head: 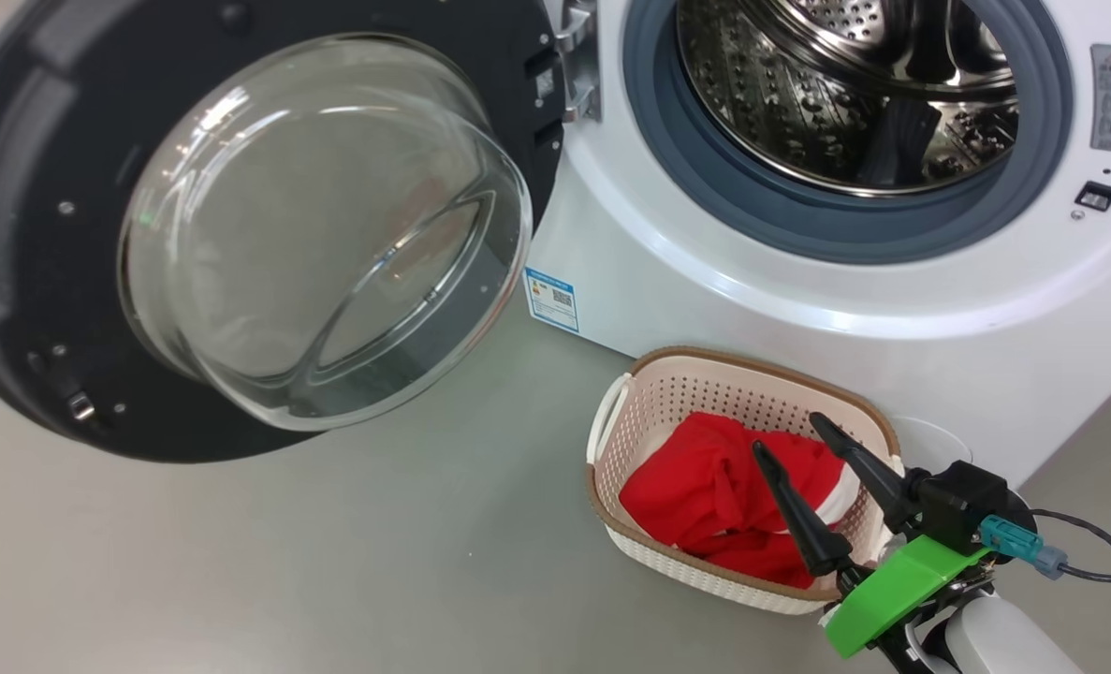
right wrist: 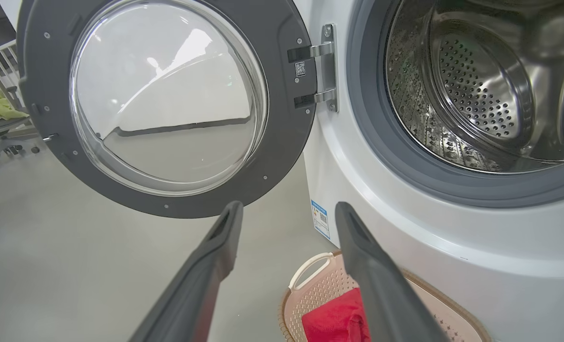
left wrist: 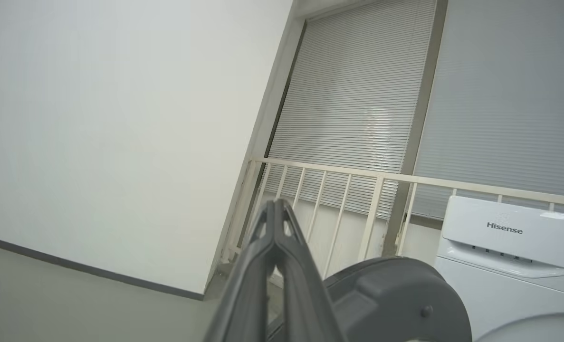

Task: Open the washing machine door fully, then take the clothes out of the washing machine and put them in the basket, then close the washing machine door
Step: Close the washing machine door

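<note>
The right claw hangs nearest the robot. Its two dark fingers are spread well apart and grip nothing. It is mounted on a green bracket, and a black cable runs off to the right. In the head view the fingertips lie over the near right end of the basket.

The basket stands on the grey floor, just in front of the washing machine and below its opening. The clothes lie inside it as a crumpled red heap, with a white band showing at the right.

On the machine's white front, a small blue label sits at the lower left corner. A grey gasket rings the opening, and the perforated steel drum lies behind it.

The washing machine door stands wide open to the left on a metal hinge. Its inner face and clear glass bowl are turned toward the room.

The left claw has its fingers pressed together tip to tip, with nothing seen between them. Beyond it lie the grey outer side of the door and the machine's control panel. Farther back are a cream railing, slatted blinds and a plain white wall.
</note>
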Controlling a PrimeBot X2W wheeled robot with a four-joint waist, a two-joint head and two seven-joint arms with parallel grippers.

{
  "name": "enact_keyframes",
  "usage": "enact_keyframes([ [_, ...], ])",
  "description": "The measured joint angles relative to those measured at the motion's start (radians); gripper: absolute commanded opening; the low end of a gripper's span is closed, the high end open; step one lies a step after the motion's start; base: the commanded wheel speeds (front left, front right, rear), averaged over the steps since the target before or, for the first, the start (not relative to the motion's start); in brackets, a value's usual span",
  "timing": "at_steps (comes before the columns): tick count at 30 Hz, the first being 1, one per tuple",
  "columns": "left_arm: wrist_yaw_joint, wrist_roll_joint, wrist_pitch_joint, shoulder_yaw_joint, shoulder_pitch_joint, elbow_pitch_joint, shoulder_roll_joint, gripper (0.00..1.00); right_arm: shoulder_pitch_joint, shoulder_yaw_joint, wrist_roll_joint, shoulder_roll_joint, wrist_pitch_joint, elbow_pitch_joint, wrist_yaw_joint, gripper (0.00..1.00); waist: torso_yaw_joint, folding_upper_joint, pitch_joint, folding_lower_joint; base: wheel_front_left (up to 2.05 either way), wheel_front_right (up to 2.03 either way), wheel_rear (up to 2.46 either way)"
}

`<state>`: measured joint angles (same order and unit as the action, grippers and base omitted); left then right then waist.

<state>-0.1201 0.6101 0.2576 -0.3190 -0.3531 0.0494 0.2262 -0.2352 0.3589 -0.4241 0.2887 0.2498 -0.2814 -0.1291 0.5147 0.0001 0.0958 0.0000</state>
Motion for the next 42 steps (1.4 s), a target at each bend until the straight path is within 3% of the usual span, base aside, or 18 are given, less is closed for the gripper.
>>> enact_keyframes([
  [8, 0.000, 0.317, -0.091, -0.002, -0.291, 0.331, 0.225, 0.00, -0.007, -0.001, 0.008, 0.006, 0.000, 0.001, 0.000, 1.00, -0.029, 0.0000, 0.036, 0.0000, 0.00, 0.00, 0.00],
  [13, 0.000, 0.565, -0.323, -0.006, -0.424, 0.564, 0.283, 0.00, -0.015, -0.004, 0.009, 0.011, 0.000, 0.001, 0.000, 1.00, -0.045, 0.0000, 0.062, 0.0000, 0.00, 0.00, 0.00],
  [19, 0.000, 0.649, -0.553, 0.020, -0.523, 0.775, 0.358, 0.00, -0.023, -0.005, 0.014, 0.020, 0.000, 0.001, 0.000, 1.00, -0.054, 0.0000, 0.092, 0.0000, 0.00, 0.00, 0.00],
  [24, 0.000, 0.699, -0.765, 0.062, -0.582, 0.900, 0.380, 0.00, -0.050, 0.002, 0.017, 0.022, 0.000, -0.001, 0.000, 1.00, -0.059, 0.0000, 0.111, 0.0000, 0.00, 0.00, 0.00],
  [29, 0.000, 0.713, -0.884, 0.079, -0.618, 0.970, 0.398, 0.00, -0.067, 0.015, 0.017, 0.029, 0.000, -0.004, 0.000, 1.00, -0.063, 0.0000, 0.129, 0.0000, 0.00, 0.00, 0.00],
  [42, 0.000, 0.778, -1.085, 0.116, -0.588, 0.885, 0.377, 0.00, -0.078, 0.022, 0.017, 0.038, 0.000, -0.011, 0.000, 1.00, -0.069, 0.0000, 0.140, 0.0000, 0.00, 0.00, 0.00],
])
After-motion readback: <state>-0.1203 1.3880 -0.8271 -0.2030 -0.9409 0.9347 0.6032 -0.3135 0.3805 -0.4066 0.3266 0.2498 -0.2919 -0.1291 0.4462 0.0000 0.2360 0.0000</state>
